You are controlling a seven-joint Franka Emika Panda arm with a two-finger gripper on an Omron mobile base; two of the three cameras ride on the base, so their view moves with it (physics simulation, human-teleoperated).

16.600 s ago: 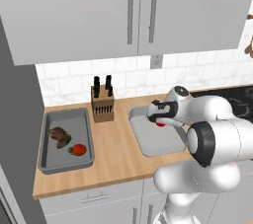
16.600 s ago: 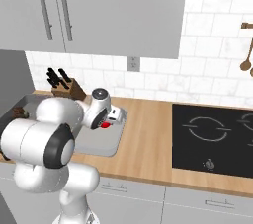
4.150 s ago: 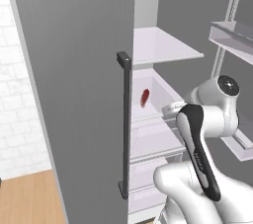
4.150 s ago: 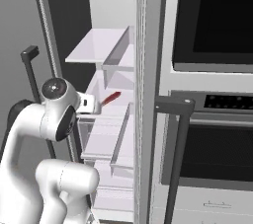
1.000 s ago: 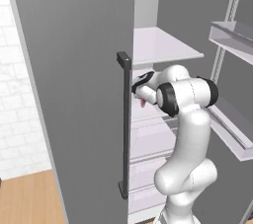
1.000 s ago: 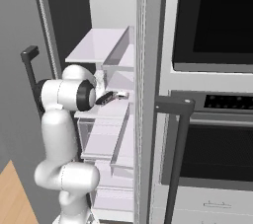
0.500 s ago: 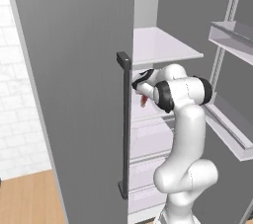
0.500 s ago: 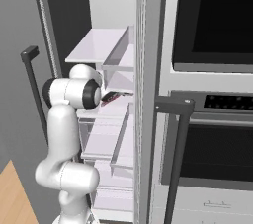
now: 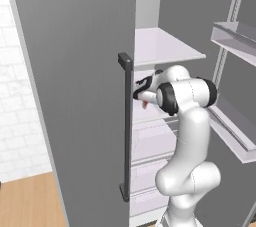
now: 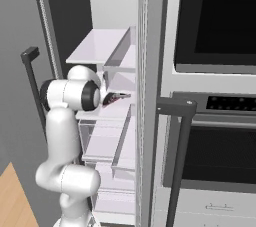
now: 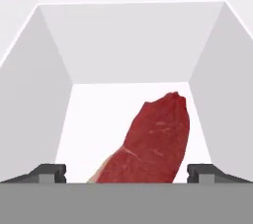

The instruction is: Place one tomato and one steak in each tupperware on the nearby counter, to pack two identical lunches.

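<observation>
A raw red steak (image 11: 153,144) lies on the white floor of a fridge compartment, its near end between my fingertips. My gripper (image 11: 126,172) is open, one dark fingertip (image 11: 47,171) left of the steak and the other to its right, neither visibly touching it. From the left base view the gripper (image 9: 140,92) reaches into the fridge at mid-shelf height, with the steak (image 9: 145,102) just below it. A strip of the wooden counter (image 9: 25,201) shows at lower left. The tupperware trays and tomatoes are out of view.
The open grey fridge door with its dark bar handle (image 9: 126,126) stands close on the arm's left. Door bins (image 9: 235,41) hang on the right. White compartment walls (image 11: 34,94) flank the hand. A built-in oven (image 10: 215,46) stands beside the fridge.
The hand has moved a little lower in the fridge compartment toward the steak. The base and fridge door have not moved.
</observation>
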